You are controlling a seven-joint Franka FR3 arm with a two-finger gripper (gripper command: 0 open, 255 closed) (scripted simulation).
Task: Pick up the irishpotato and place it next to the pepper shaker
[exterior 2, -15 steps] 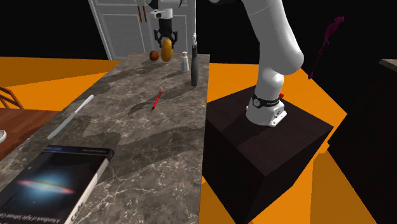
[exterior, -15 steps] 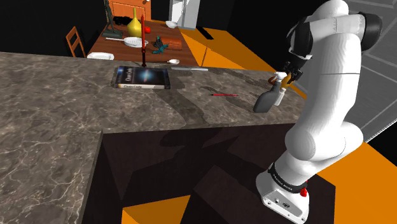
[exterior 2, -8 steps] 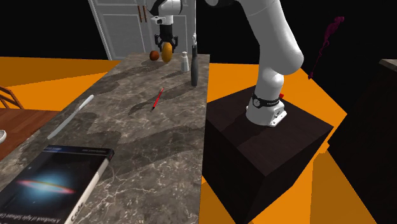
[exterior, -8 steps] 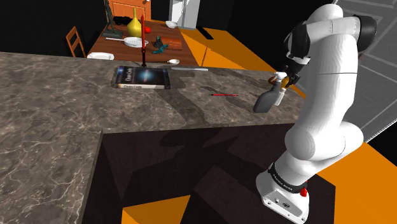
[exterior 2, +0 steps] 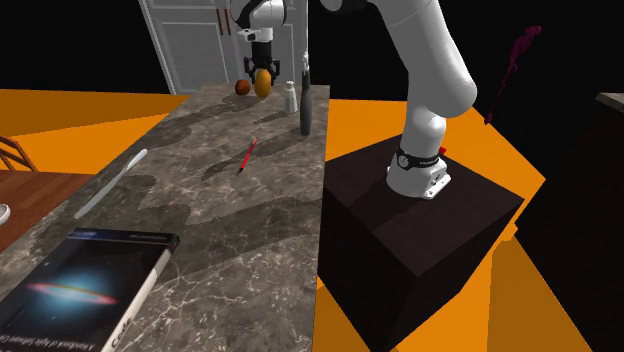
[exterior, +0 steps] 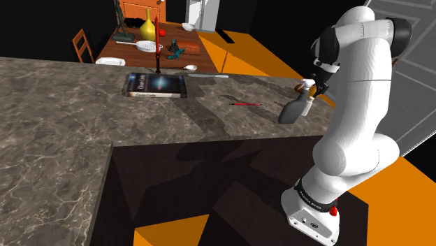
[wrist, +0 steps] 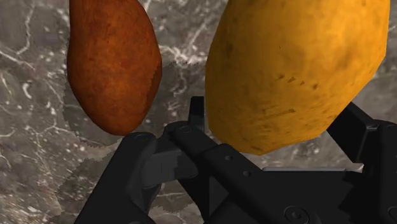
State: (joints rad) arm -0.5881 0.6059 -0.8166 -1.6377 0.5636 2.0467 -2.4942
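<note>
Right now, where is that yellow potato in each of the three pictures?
Shoulder view: the yellow potato peeks out at the right, under the claw, just above the grey bottle.
Second exterior view: top middle, at the counter's far end, left of that bottle.
Wrist view: large, clasped between the claw's fingers.
Shared landmark: the claw itself, gripping it in every view.
</note>
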